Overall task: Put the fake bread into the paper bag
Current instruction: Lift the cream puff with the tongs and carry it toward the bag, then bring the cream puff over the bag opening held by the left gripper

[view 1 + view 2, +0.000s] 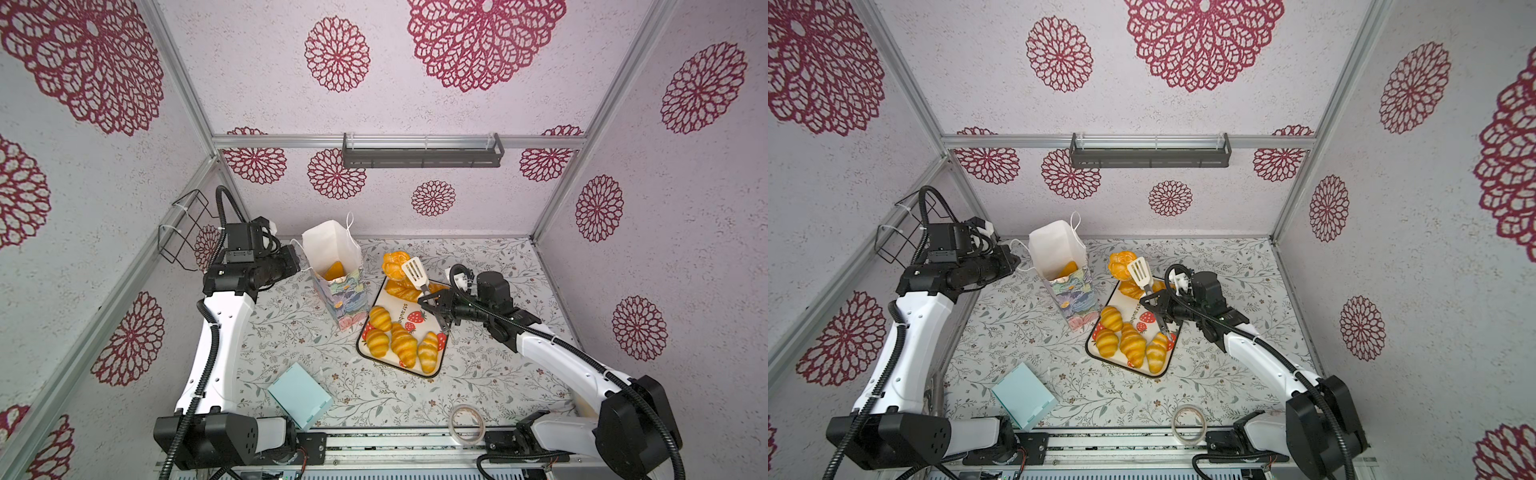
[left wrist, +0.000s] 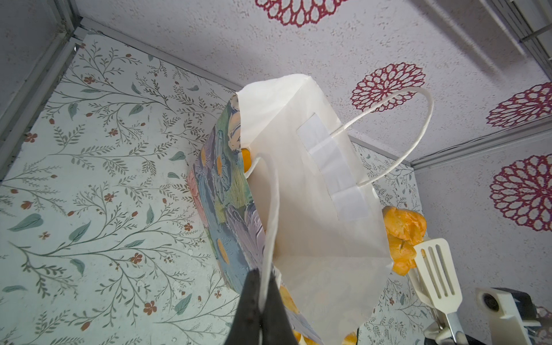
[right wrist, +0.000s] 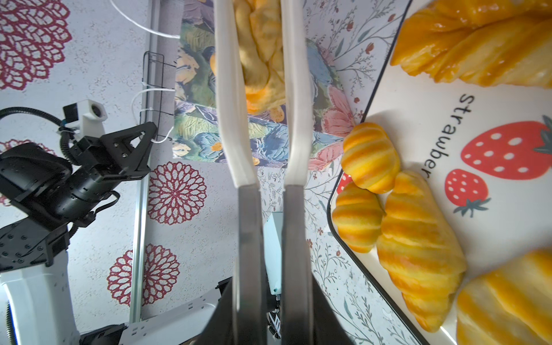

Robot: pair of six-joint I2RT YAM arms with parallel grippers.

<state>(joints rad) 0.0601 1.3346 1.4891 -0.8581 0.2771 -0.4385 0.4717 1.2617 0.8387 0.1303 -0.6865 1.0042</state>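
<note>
R gripper (image 1: 433, 307) squeezes tongs (image 1: 415, 272) onto a knotted roll (image 1: 394, 264) at far end of tray (image 1: 400, 308); bag (image 1: 328, 245) mouth lies just left of it, one piece (image 1: 334, 270) already inside. L gripper (image 2: 263, 277) pinches bag's cord handle (image 2: 270, 209). Four croissants (image 1: 403, 345), long loaf (image 1: 401, 291) wait on tray

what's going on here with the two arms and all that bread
The left gripper is shut on a cord handle of the paper bag, which stands upright and open. The right gripper holds white tongs, and these clamp a golden roll beside the bag, past the far end of the strawberry tray. One orange piece lies in the bag. Four striped croissants and a long loaf are on the tray.
</note>
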